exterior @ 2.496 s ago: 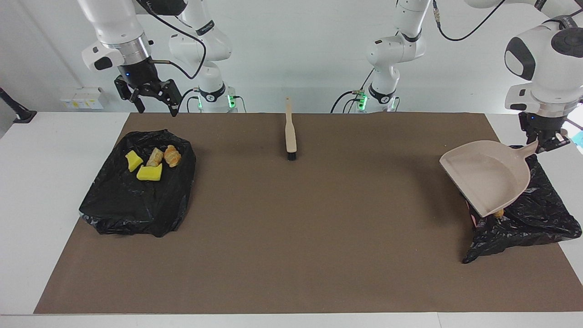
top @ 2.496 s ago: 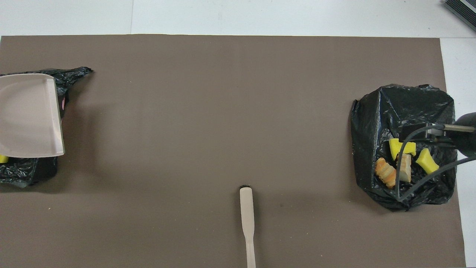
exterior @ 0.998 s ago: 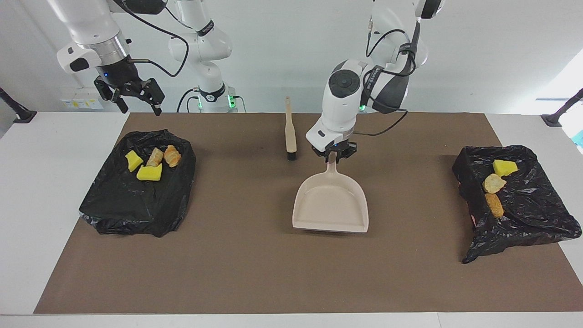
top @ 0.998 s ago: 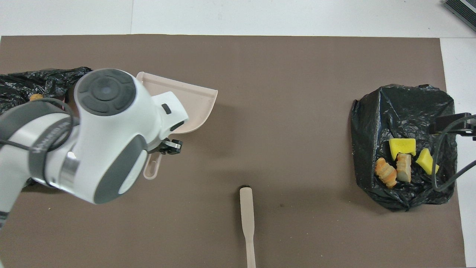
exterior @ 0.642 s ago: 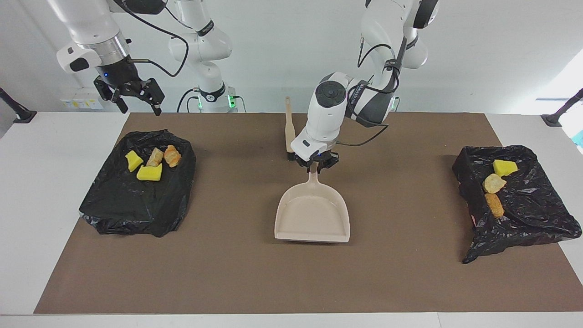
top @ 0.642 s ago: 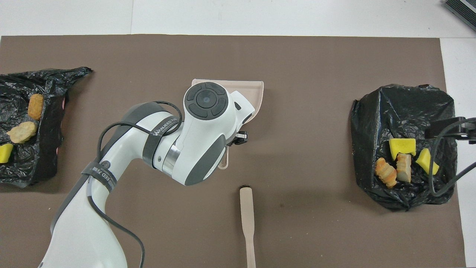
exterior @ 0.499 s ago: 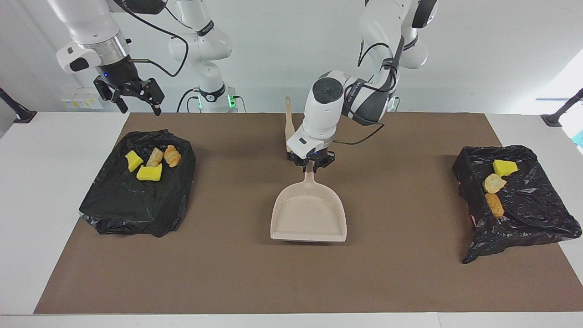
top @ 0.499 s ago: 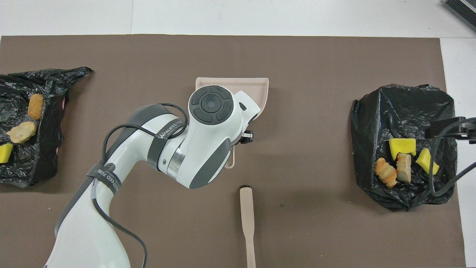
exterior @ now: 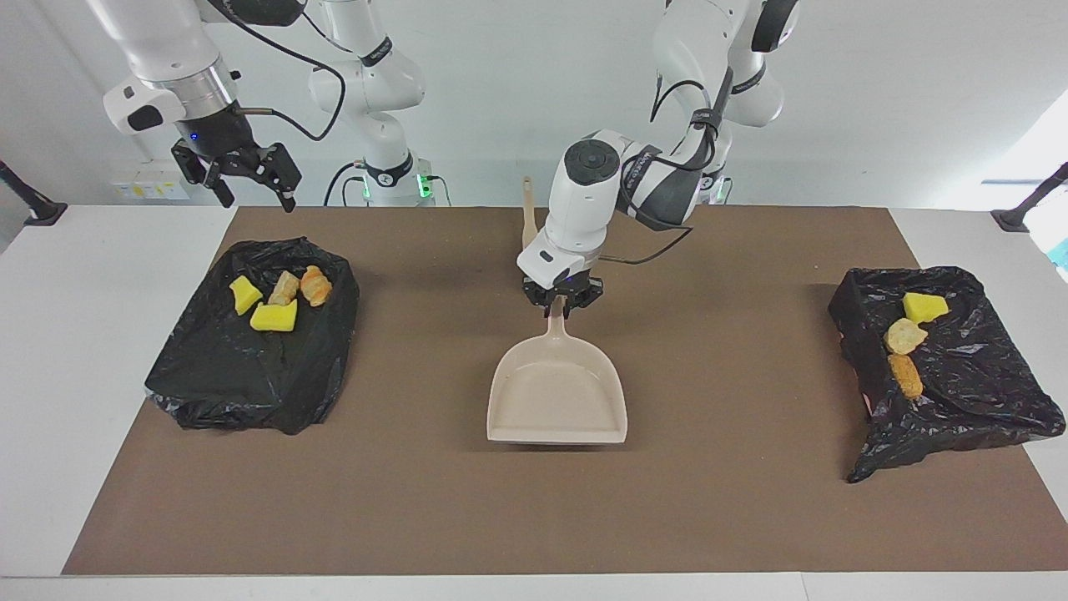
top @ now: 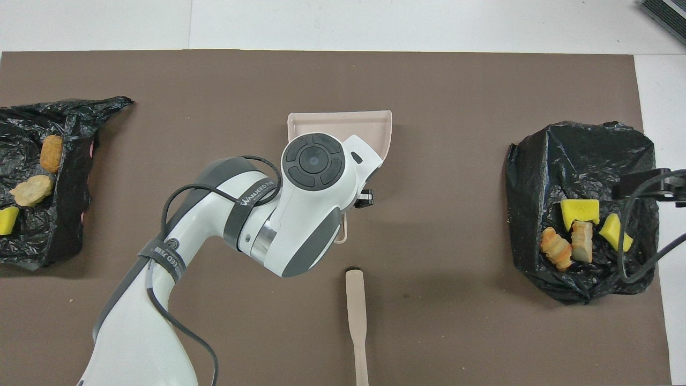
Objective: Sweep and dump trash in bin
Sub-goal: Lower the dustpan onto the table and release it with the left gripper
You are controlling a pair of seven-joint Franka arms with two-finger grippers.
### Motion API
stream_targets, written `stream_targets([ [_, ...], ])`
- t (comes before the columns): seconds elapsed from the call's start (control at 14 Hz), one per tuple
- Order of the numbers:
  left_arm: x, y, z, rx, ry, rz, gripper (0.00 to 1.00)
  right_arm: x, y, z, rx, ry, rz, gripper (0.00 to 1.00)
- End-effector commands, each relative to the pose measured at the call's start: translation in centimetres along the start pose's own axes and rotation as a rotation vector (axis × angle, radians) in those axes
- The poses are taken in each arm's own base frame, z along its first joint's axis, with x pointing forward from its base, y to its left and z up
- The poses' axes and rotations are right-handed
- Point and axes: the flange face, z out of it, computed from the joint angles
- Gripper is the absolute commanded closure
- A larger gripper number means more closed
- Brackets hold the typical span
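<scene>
The beige dustpan is held above the brown mat at mid-table, mouth turned away from the robots. My left gripper is shut on its handle; in the overhead view the wrist hides all but the pan's front. Trash lies in two black-lined bins. Three pieces are in the bin at the left arm's end, and several in the bin at the right arm's end. My right gripper hangs open, up over the outer end of that bin.
A beige brush with black bristles lies on the mat between the dustpan and the robots, its handle pointing at them. The brown mat covers most of the white table.
The left arm carried the dustpan from over the bin at its end to mid-table, then moved it slightly toward the right arm's end. The right gripper shifted slightly outward earlier and has held still since.
</scene>
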Motion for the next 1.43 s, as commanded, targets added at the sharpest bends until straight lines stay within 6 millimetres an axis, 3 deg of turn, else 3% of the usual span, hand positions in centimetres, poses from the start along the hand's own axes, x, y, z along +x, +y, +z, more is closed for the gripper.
stream_targets([
  [0.0, -1.4, 2.7, 4.0, 0.012, -0.006, 0.002, 1.0, 0.0, 0.2, -0.3, -0.009, -0.004, -0.028, 0.0],
  [0.14, -1.4, 2.5, 4.2, 0.02, -0.012, 0.008, 1.0, 0.1, 0.2, -0.3, -0.01, -0.004, -0.027, 0.0],
  [0.21, -1.2, 2.3, 4.3, 0.01, -0.013, -0.008, 0.16, 0.0, 0.2, -0.4, -0.009, -0.003, -0.028, 0.0],
  [0.29, -1.0, 1.9, 4.0, 0.007, -0.019, -0.024, 0.0, 0.0, 0.0, -0.4, -0.009, -0.003, -0.031, 0.0],
  [0.43, -0.8, 1.3, 3.1, 0.009, -0.017, -0.032, 0.0, 0.0, 0.0, -0.4, -0.009, -0.003, -0.03, 0.0],
  [0.5, -0.4, 0.4, 1.6, 0.006, -0.009, -0.043, 0.0, 0.0, 0.1, -0.4, -0.009, -0.003, -0.028, 0.0],
  [0.71, 2.2, -5.0, -2.7, 0.014, 0.0, -0.106, 0.0, 0.0, 0.0, -0.3, -0.01, -0.004, -0.03, 0.0],
  [1.07, 6.5, -16.3, -7.8, 0.009, 0.028, -0.064, 0.0, 0.0, 0.0, -0.4, -0.009, -0.003, -0.03, 0.0],
  [1.35, 7.3, -26.9, -12.1, 0.023, -0.018, 0.065, 0.0, -0.3, 0.1, -0.2, -0.011, -0.029, -0.028, 0.0],
])
